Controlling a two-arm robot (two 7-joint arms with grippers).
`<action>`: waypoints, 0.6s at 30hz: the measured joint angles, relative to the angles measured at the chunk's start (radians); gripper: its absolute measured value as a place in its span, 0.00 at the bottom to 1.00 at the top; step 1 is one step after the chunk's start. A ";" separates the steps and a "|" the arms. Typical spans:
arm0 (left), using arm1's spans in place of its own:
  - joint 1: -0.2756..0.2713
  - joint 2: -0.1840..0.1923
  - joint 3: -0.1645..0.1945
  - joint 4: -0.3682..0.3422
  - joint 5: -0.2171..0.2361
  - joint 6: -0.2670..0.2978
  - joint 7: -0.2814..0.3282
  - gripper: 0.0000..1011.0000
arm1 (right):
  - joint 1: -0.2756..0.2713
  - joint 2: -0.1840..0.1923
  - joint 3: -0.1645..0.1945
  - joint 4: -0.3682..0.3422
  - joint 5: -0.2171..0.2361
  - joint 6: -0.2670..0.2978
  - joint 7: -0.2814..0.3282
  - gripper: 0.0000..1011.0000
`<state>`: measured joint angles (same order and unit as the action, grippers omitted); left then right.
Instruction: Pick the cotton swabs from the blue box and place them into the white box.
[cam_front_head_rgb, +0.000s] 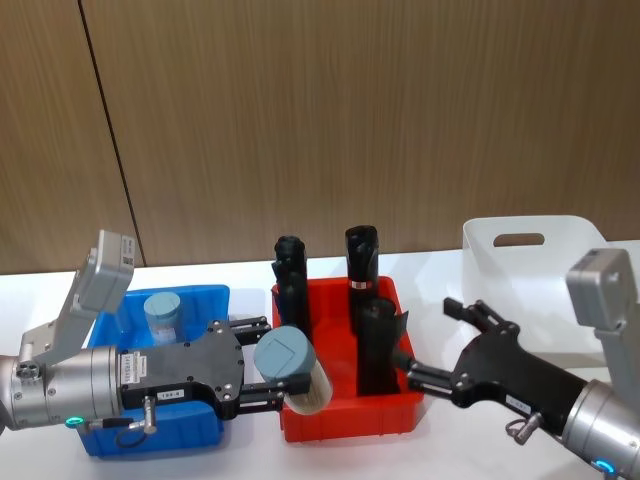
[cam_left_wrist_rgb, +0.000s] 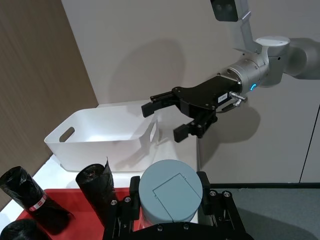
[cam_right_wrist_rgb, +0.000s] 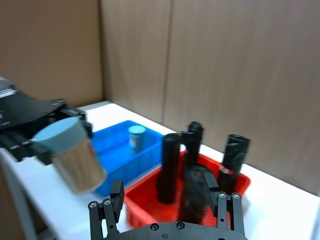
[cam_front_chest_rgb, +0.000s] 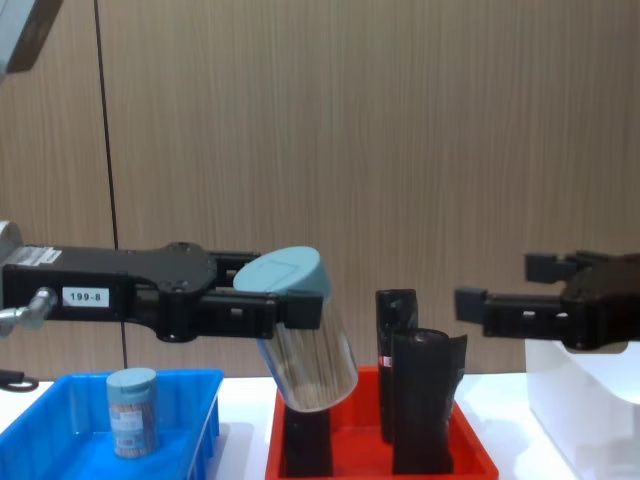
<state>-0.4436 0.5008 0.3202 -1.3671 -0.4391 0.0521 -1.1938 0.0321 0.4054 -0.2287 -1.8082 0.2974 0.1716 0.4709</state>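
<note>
Grip on your left side: the left gripper is clamped on one tub of cotton swabs, with its black fingers pressed against the sides of the grey-blue lid. In the chest view that tub hangs tilted, its lid toward 11 o'clock and its base toward 5 o'clock, and you can see the pale sticks packed inside. It is lifted out of the blue box. In the head view it sits over the 7 o'clock corner of the red tray.

A second tub stands upright inside the blue box, toward that box's 12 o'clock side. The blue box lies at 8 o'clock in the head view, on the white table, with the red tray just beside it at its 3 o'clock.

Several black rolls stand upright in the red tray.

Your right gripper is spread apart and holds nothing. It hovers at the tray's 3 o'clock side with its fingers pointing toward 9 o'clock, facing the held tub. Its nearer fingertip is close to the front roll, but you cannot tell whether the two touch.

The white box stands at 3 o'clock in the head view, beyond the right gripper, with its handle cut-out facing you.
</note>
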 joint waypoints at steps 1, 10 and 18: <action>0.000 0.000 0.000 0.000 0.000 0.000 0.000 0.67 | 0.003 0.001 -0.001 0.000 0.001 0.004 0.015 0.99; 0.000 0.000 0.000 0.000 0.000 0.000 -0.001 0.67 | 0.043 -0.005 -0.023 0.009 -0.014 0.056 0.139 0.99; 0.000 0.000 0.000 0.000 0.000 0.000 -0.001 0.67 | 0.075 -0.023 -0.050 0.029 -0.040 0.084 0.209 0.99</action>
<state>-0.4436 0.5009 0.3201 -1.3671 -0.4390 0.0522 -1.1952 0.1068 0.3826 -0.2790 -1.7791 0.2577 0.2553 0.6801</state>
